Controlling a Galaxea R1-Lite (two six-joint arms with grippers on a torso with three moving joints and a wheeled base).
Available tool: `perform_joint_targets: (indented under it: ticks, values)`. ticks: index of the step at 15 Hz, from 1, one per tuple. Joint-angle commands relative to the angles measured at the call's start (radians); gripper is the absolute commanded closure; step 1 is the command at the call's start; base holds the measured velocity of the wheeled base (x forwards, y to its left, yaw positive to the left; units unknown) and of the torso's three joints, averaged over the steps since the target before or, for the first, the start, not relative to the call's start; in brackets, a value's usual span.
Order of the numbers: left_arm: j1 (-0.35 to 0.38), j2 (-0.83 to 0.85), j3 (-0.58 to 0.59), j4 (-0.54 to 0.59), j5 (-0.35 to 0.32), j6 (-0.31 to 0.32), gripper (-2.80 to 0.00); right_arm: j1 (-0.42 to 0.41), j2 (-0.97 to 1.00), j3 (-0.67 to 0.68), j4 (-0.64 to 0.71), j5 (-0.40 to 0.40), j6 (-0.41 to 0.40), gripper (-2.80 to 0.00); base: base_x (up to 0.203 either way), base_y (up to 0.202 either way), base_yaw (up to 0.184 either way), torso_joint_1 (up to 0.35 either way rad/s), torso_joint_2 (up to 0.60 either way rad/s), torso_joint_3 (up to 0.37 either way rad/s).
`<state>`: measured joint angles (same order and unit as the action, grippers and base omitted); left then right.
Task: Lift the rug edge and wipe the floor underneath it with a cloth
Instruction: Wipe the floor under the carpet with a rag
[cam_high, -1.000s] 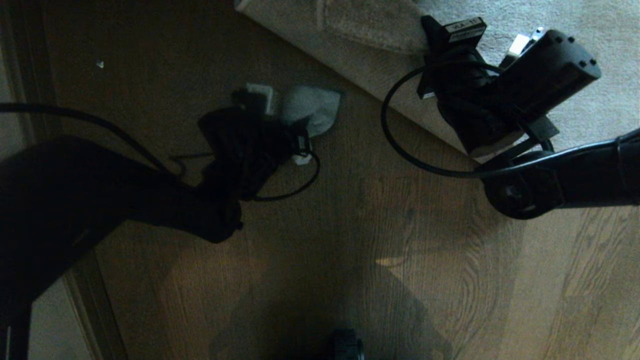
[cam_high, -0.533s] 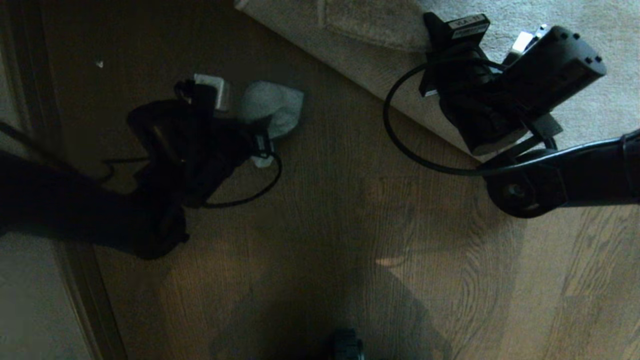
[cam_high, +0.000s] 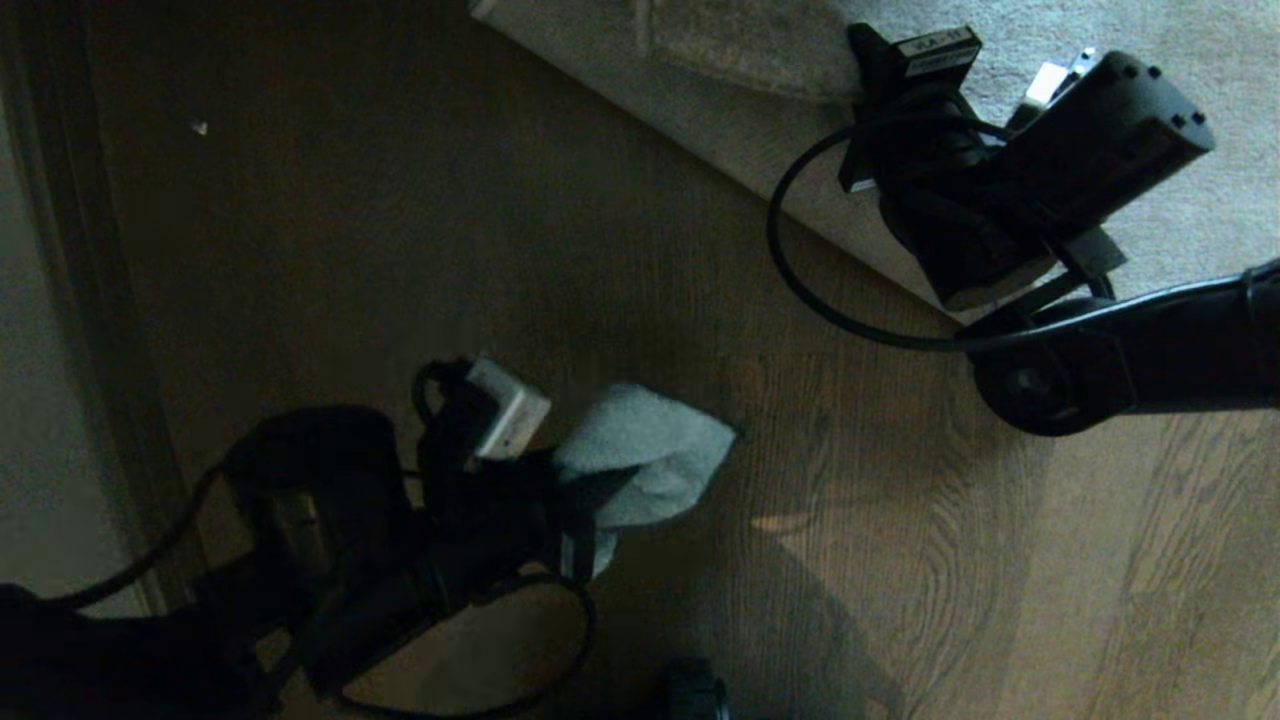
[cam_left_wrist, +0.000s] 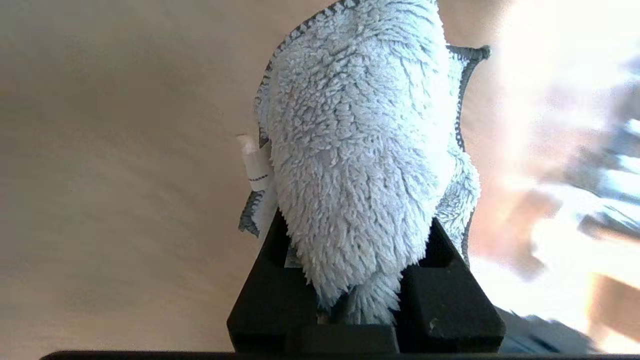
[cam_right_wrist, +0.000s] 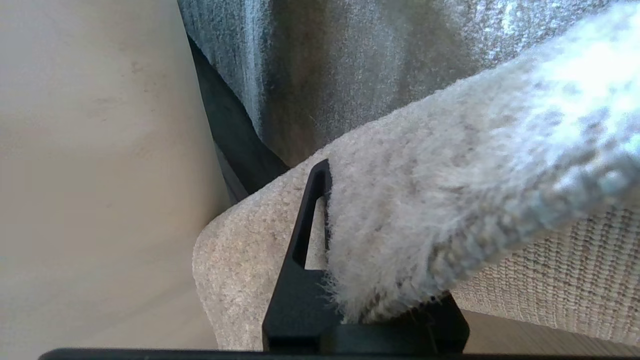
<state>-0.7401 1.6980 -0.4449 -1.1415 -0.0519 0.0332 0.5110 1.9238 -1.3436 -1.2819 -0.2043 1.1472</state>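
Left hand (cam_high: 560, 500) raised at the near left of the head view, above the floor (cam_high: 700, 300), closed on the cloth (cam_high: 650, 460); cloth bunch sticks out ahead of the fingers toward the right. Left wrist view: black fingers (cam_left_wrist: 280, 300) pinch the fluffy pale blue cloth (cam_left_wrist: 355, 150) at its lower end, a small white tag on one side of it, blurred floor (cam_left_wrist: 100, 175) behind; the cloth is clear of the planks. Bare brown planks lie between the cloth and the rug, the two well apart. Rug edge (cam_high: 700, 150) runs diagonally across the far right of the head view, with the paler folded-over part near the far edge of the picture. Right hand (cam_high: 900, 120) sits over that border, arm coming in from the right, a black cable looping beside it over the floor. Right wrist view: right hand (cam_right_wrist: 350, 300) closed on the rug edge (cam_right_wrist: 425, 200), pile side draped over one finger (cam_right_wrist: 305, 250), woven backing showing below, the edge held up off the floor (cam_right_wrist: 90, 200).
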Motion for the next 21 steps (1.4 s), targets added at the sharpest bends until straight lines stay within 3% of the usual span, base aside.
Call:
perform_joint_targets:
  ticks: [1, 5, 10, 15, 21]
  values:
    - [-0.073, 0.095, -0.013, -0.008, -0.002, -0.022, 0.0, -0.004, 0.004, 0.0, -0.008, -0.001, 0.006, 0.0, 0.0, 0.0, 0.0, 0.0, 0.0, 0.0]
    - [-0.093, 0.271, -0.251, -0.01, 0.004, -0.039, 0.0, -0.012, 0.012, 0.001, -0.008, -0.019, 0.006, 0.0, 0.0, 0.0, 0.0, 0.0, 0.0, 0.0]
    - [-0.057, 0.472, -0.619, -0.011, 0.013, -0.038, 0.0, -0.014, 0.027, 0.001, -0.055, -0.02, 0.001, 0.0, 0.0, 0.0, 0.0, 0.0, 0.0, 0.0]
    - [0.126, 0.533, -0.695, -0.043, 0.05, -0.039, 0.0, -0.017, 0.027, 0.003, -0.062, -0.018, -0.009, 0.0, 0.0, 0.0, 0.0, 0.0, 0.0, 0.0]
    - [0.327, 0.47, -0.804, -0.047, 0.061, -0.031, 0.0, -0.016, 0.026, 0.003, -0.065, -0.016, -0.009, 0.0, 0.0, 0.0, 0.0, 0.0, 0.0, 0.0]
